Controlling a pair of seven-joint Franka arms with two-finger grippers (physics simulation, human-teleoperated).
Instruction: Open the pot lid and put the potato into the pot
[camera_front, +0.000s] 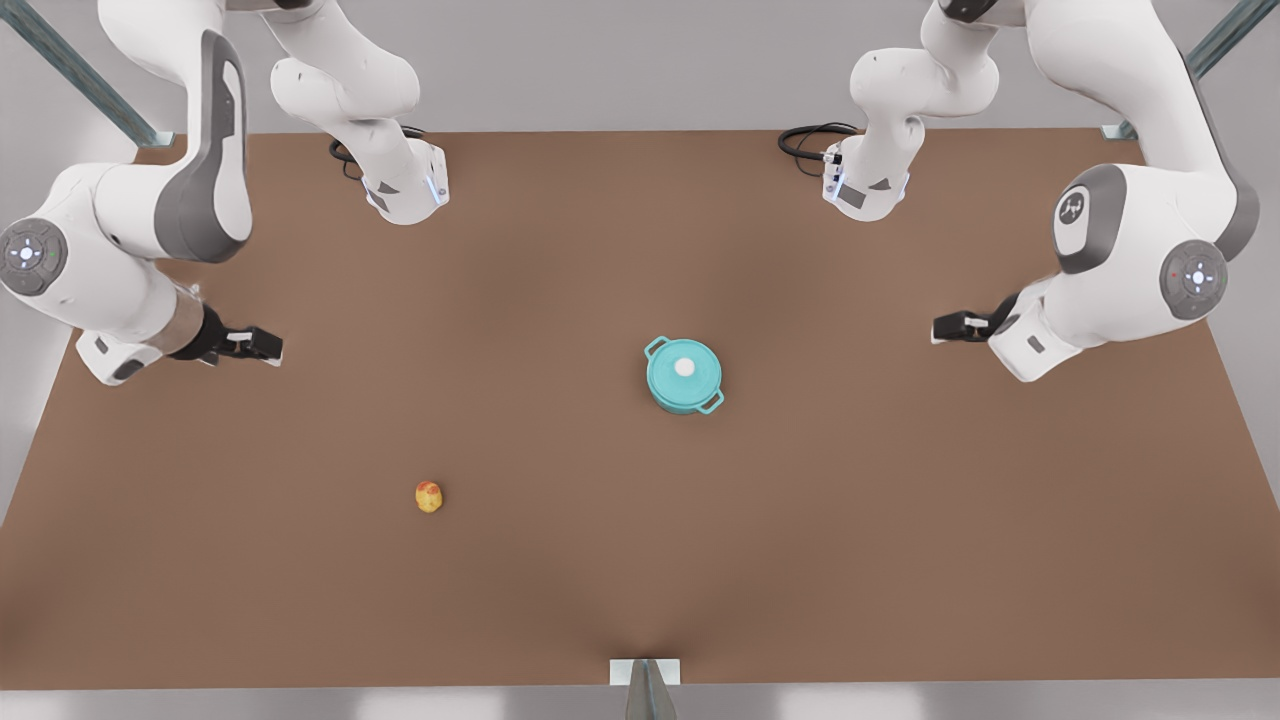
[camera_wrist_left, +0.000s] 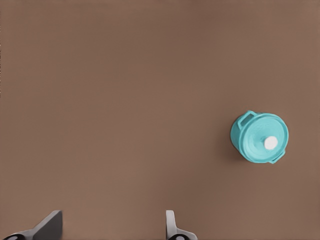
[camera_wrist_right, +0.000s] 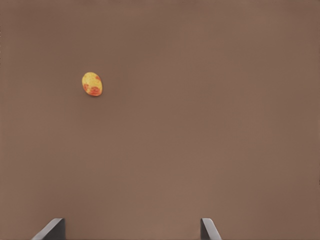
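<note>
Bare table (camera_front: 600, 560) lies below both spread-fingered grippers. The lidded pot (camera_front: 684, 375) stands well off the left gripper (camera_front: 950, 327); the potato (camera_front: 429, 496) lies well off the right gripper (camera_front: 262, 345).

A plain brown tabletop (camera_front: 620, 560) lay under soft, even light. Pale grey floor showed beyond its edges, and what seemed to be metal struts (camera_front: 80, 75) stood at both far corners.

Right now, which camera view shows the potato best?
The right wrist view: the potato appears largest there, its yellow skin and orange-red patches plain, alone on the brown table. The front view shows it small, far from the pot.
</note>
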